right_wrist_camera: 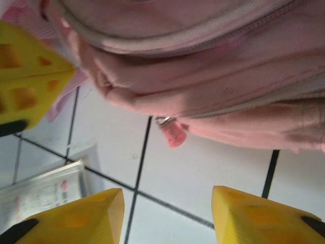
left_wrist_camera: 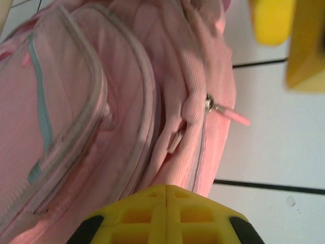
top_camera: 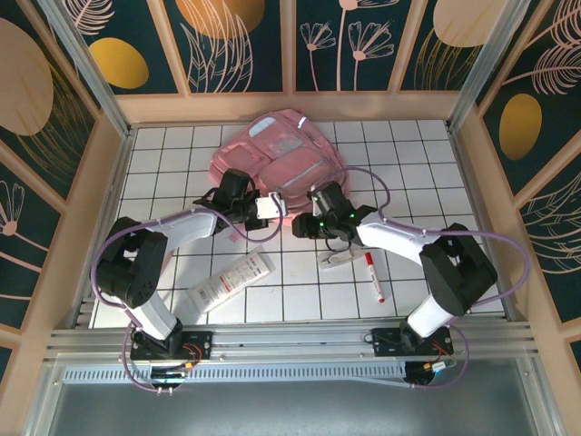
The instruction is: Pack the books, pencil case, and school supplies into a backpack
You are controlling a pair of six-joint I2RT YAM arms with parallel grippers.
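The pink backpack [top_camera: 272,150] lies at the back middle of the tiled table. My left gripper [top_camera: 270,207] is at its near edge, jaws shut, with the tip [left_wrist_camera: 166,193] by the creased fabric [left_wrist_camera: 101,101]. My right gripper [top_camera: 301,224] is just right of it and open [right_wrist_camera: 167,216] over bare tile. A pink zip pull [right_wrist_camera: 172,133] hangs from the backpack [right_wrist_camera: 203,76] ahead of the fingers, apart from them. The white marker with a red cap [top_camera: 373,277] lies on the tiles at front right. The navy book is out of view.
A long white flat item with red print [top_camera: 231,280] lies at front left, and its end shows in the right wrist view [right_wrist_camera: 40,190]. A small clear packet [top_camera: 338,258] sits under the right forearm. Wooden walls [top_camera: 109,173] close in the table.
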